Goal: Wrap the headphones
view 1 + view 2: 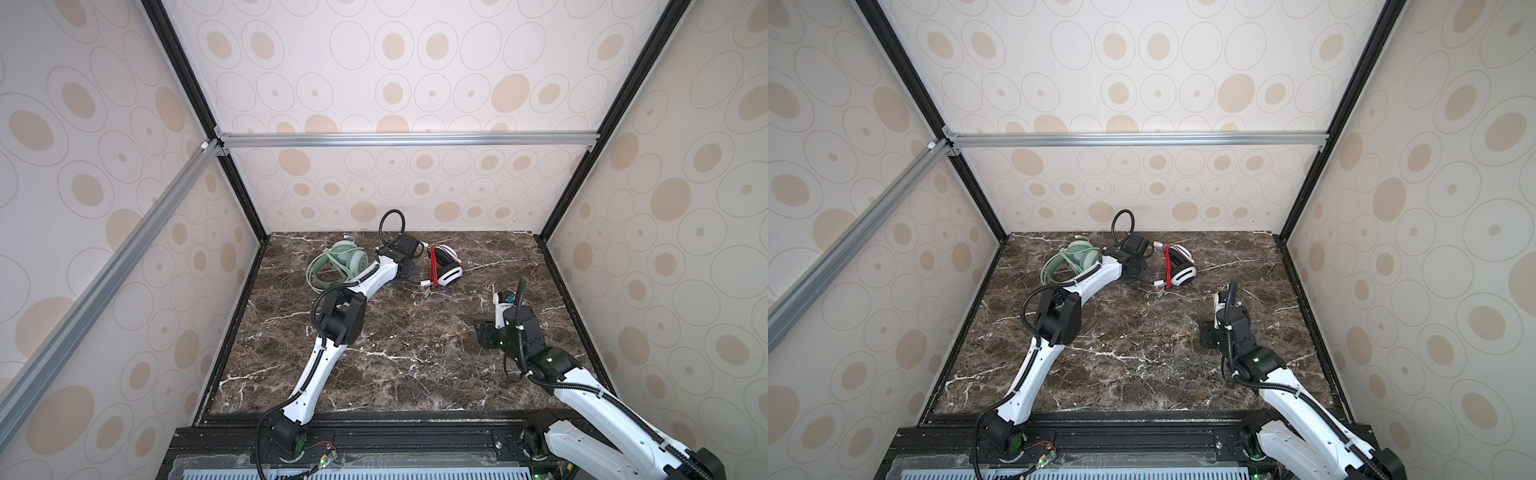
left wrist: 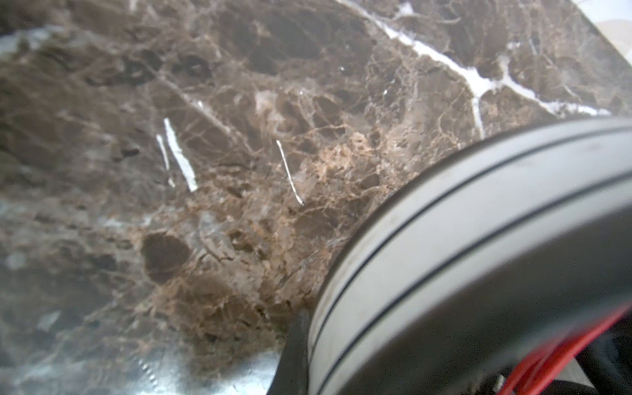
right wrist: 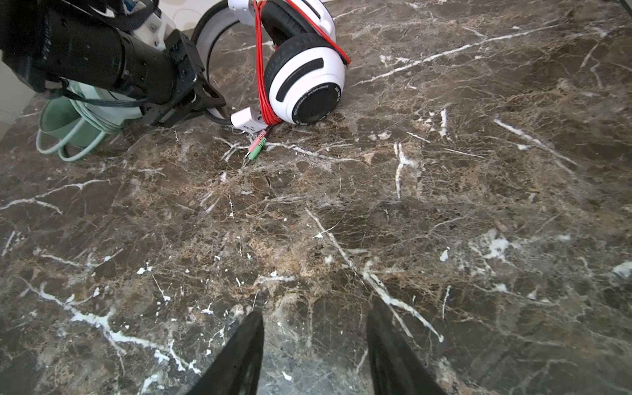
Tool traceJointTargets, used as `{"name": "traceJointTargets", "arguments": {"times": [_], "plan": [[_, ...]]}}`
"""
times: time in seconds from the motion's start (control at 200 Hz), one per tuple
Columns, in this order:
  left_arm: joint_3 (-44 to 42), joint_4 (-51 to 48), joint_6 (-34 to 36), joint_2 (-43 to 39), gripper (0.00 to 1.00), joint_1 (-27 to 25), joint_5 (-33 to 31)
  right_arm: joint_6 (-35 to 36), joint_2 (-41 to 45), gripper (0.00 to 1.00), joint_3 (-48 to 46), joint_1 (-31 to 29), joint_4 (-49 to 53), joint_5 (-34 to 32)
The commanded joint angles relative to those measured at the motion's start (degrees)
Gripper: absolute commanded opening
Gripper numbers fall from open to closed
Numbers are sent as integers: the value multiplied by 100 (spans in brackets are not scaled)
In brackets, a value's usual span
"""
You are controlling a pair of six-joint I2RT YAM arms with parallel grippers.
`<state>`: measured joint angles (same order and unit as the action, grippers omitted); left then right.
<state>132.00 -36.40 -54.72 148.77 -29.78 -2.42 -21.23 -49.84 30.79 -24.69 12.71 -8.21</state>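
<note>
At the far edge of the table [image 1: 415, 353], mint-green headphones [image 1: 357, 262] lie left; white-and-black headphones [image 1: 451, 274] lie right, red cable [image 3: 261, 85] wound round them; left jaws sit low between them, state unclear; right jaws hang open, empty, well apart.

Mint-green headset [image 1: 1077, 259] and white-and-black headset [image 1: 1180, 266] on the marble table [image 1: 1142, 365], left arm [image 1: 1096, 274] between them.
</note>
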Motion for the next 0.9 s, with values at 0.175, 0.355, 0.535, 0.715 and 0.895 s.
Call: {"name": "traceJointTargets", "arguments": {"times": [0.175, 0.355, 0.535, 0.715, 0.895], "plan": [[-944, 219, 786, -514, 89, 61, 339, 110, 46, 51, -160, 34, 13, -89], [-1155, 295, 1005, -1136, 98, 61, 75, 172, 86, 51, -220, 31, -5, -222], [-3217, 1987, 1437, -3060, 98, 52, 36, 288, 46, 51, -282, 28, -108, -397], [-5904, 3803, 1863, -5225, 98, -116, -431, 409, 166, 51, -435, 31, -326, -604], [-7940, 4721, 2057, -6977, 98, -176, -1390, 415, 600, 56, -939, 33, -945, -1041]]}}
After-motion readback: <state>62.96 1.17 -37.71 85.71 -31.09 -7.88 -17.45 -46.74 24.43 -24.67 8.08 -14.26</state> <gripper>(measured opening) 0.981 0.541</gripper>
